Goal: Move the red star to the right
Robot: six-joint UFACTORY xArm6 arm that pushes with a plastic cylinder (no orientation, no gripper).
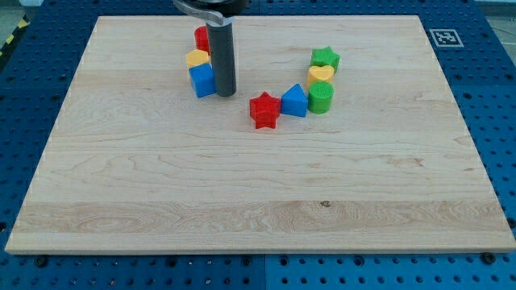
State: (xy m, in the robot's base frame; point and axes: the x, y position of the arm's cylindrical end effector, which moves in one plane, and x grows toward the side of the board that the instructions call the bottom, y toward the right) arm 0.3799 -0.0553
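1. Pale wooden board (161,185) lies on a blue pegboard bench (32,89), with a fiducial tag (442,36) at upper right.
2. Eight blocks: two red, two yellow, two blue, two green.
3. Upper-left cluster: red block (201,38), yellow block (197,58), blue cube (201,80).
4. Centre arc: red star (264,110), blue triangular block (294,101), green cylinder (320,97), yellow heart (321,74), green star (325,57).
5. My tip (225,94), a bare rod holding nothing, touches the blue cube's right side; the red star lies to its lower right, apart.

Eight blocks sit on the wooden surface (161,201): two red, namely the red star (264,110) and a red block (201,38); two blue, a blue cube (201,80) and a blue block (294,101); two green, a green star (326,57) and a green cylinder (320,97); two yellow, a yellow heart (321,74) and a yellow block (197,58). That makes eight in all.
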